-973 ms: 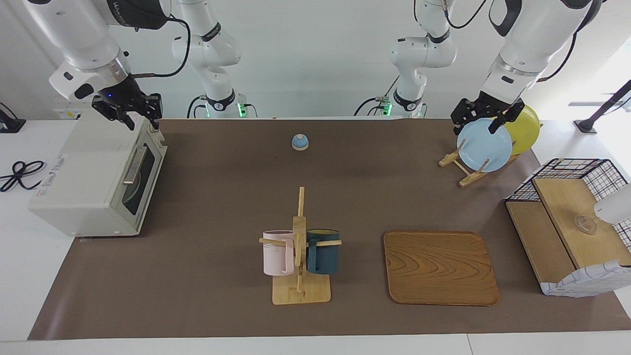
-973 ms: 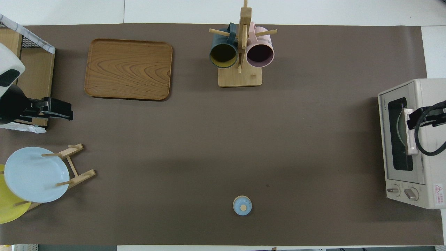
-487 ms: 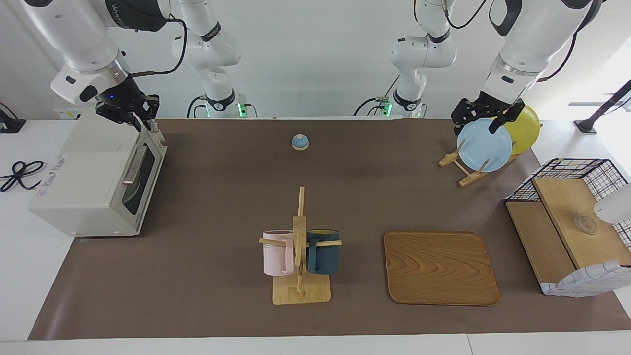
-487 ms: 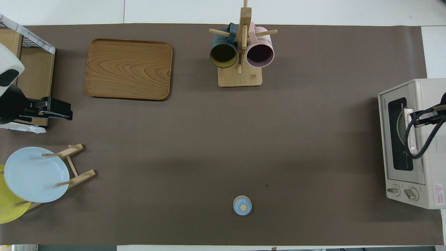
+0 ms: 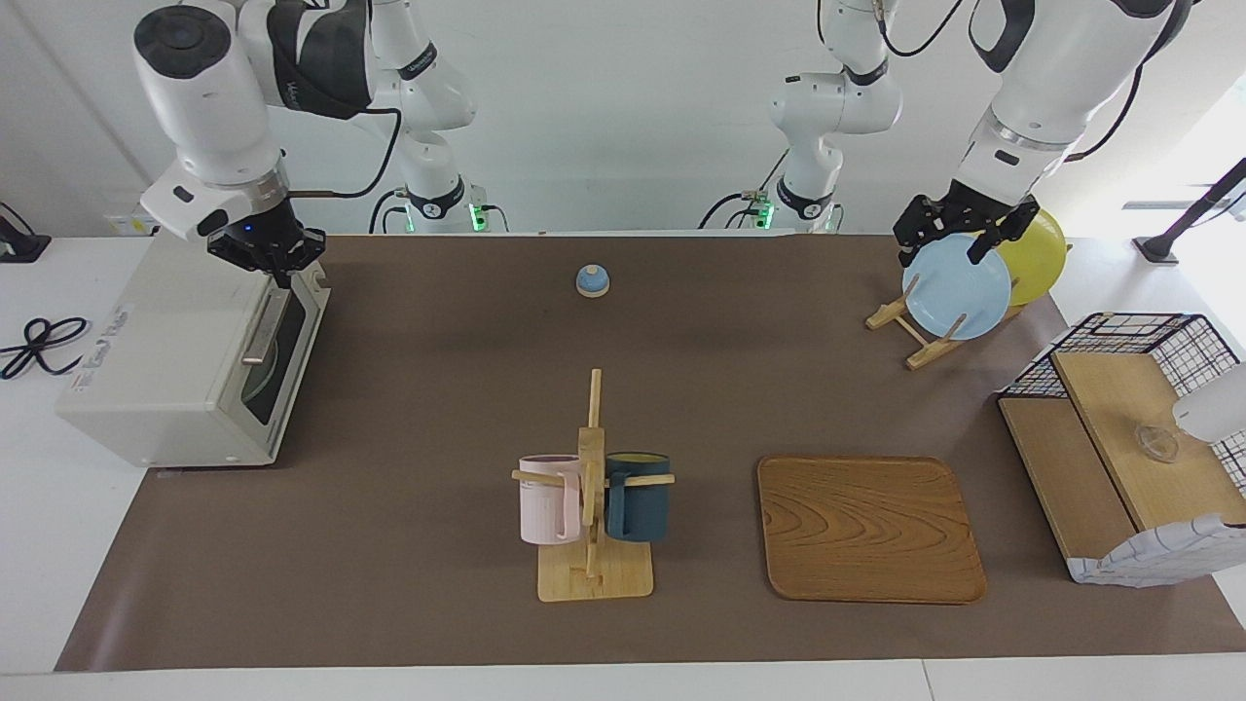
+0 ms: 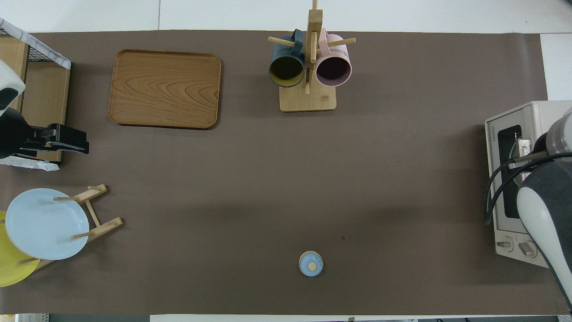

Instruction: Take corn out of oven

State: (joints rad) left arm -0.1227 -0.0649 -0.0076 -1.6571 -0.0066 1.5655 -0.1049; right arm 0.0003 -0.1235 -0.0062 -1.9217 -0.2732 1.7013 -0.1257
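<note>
- Your right gripper (image 5: pixel 275 270) sat over the top front edge of the oven (image 5: pixel 175 360), just above the upper end of its bar handle (image 5: pixel 261 329). Fingertips were pinched together, nothing between them.
- Oven was at the right arm's end of the table, door closed.
- You couldn't see the corn; only something round and pale showed through the oven's glass.
- Your left gripper (image 5: pixel 959 237) hung beyond the blue plate (image 5: pixel 956 287), well apart from the oven at the left arm's end. Jaws were spread, nothing in them. That arm was waiting.
- Blue plate stood in a wooden rack (image 5: pixel 915 336) with a yellow plate (image 5: pixel 1037 255) just beside it.
- Mug stand (image 5: pixel 592 506) with a pink mug (image 5: pixel 545 498) and a dark blue mug (image 5: pixel 638 497) stood farther from the robots than the oven.
- Wooden tray (image 5: pixel 868 528) lay beside the mug stand, away from the oven.
- Small blue knobbed lid (image 5: pixel 592 280) lay nearer the robots, between oven and plate rack.
</note>
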